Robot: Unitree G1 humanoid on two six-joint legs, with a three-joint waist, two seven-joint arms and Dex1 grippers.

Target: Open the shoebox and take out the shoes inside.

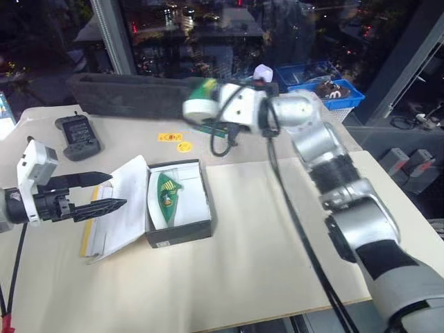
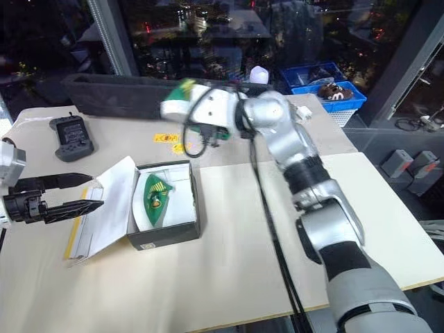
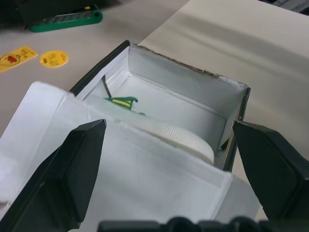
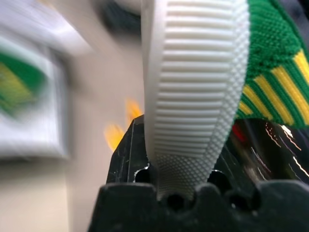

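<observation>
The black-sided cardboard shoebox (image 1: 179, 205) sits on the pale wooden tabletop (image 1: 263, 263), left of centre, with its lid (image 1: 118, 206) folded flat out to the left, white inner face up. One small white shoe with a green and yellow upper (image 1: 166, 198) lies inside, lengthwise, filling most of the white interior.

The other white shoe with a green and yellow knitted upper (image 1: 200, 101) is up in the air at the far side, above the long black foam tray (image 1: 132, 94). The right gripper (image 1: 223, 105) has its fingers closed tight on the shoe's ribbed rubber sole (image 4: 193, 96), pinching it near one end; the right wrist view shows the sole wedged between them.

The left gripper (image 1: 100, 192) hovers just left of the box, over the lid, its two black fingers (image 3: 63, 183) spread wide and holding nothing.

Both shoes look light and small. The sole is grippy, ribbed rubber, stiff enough to pinch, while the knitted upper looks soft and would probably squash or slip. For the shoe left in the box, the best hold seems to be across the sole edge or the heel rim, reached from above. The box is light card and may slide or tip if the shoe drags on its wall, so the open left fingers could steady the lid.
</observation>
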